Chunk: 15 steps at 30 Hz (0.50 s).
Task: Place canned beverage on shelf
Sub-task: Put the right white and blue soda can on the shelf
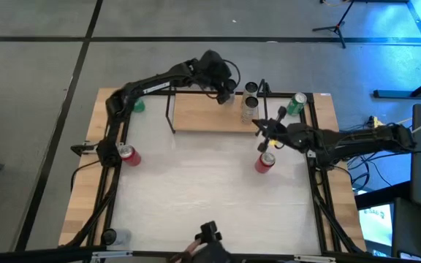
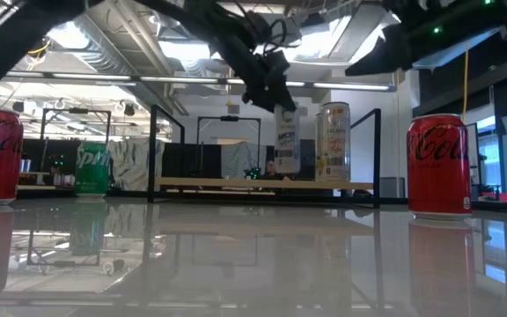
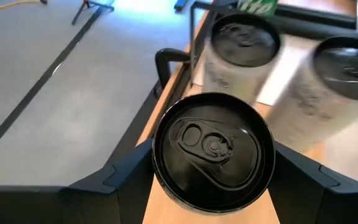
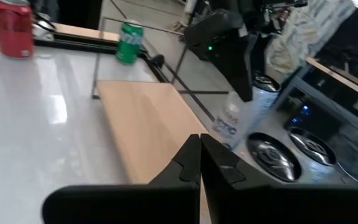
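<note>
The shelf [image 1: 203, 113] is a light-wood board with black wire frames at both ends, standing at the table's far side. My left gripper [image 1: 227, 93] is over the board's right end, holding a white can with a dark top [image 3: 213, 152], which also shows in the low view [image 2: 286, 145]. Two more white cans [image 1: 251, 88] [image 1: 248, 109] stand upright just right of it. My right gripper [image 1: 260, 130] is shut and empty in front of the shelf's right end, above a red can [image 1: 265, 162]. My left gripper pinches the white can's upper wall just below the rim [image 3: 160, 168] between its two fingers [image 3: 114, 180], one on each side. The fingers come from above, pointing down. The can is upright, its base close over the board; whether it touches I cannot tell.
A second red can [image 1: 129, 155] stands at the table's left. One green can [image 1: 137, 106] stands left of the shelf and another [image 1: 296, 104] at the far right. A silver can [image 1: 115, 236] is at the near left corner. The table's white middle [image 1: 196, 190] is bare.
</note>
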Tool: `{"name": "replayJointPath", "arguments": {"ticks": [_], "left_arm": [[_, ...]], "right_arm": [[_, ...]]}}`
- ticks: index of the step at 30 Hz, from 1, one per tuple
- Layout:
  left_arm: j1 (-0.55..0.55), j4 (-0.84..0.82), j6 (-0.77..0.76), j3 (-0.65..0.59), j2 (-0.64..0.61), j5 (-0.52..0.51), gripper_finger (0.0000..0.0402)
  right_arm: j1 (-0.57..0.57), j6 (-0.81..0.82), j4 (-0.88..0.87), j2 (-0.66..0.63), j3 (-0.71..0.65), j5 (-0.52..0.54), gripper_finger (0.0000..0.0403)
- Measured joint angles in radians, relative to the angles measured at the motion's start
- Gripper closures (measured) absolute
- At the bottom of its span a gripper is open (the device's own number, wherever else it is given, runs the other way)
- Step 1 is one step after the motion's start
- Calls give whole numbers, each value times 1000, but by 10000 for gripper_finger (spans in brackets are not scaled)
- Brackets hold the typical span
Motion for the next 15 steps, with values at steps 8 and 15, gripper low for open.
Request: {"name": "replayJointPath", "arguments": {"ticks": [8,15], "left_arm": [[14,-28,29,74,80,8,155],[18,-28,11,74,82,54,155]], "right_arm": [[-60,0,-16,0,0,-1,398],[-65,0,-20,0,0,-3,398]]}}
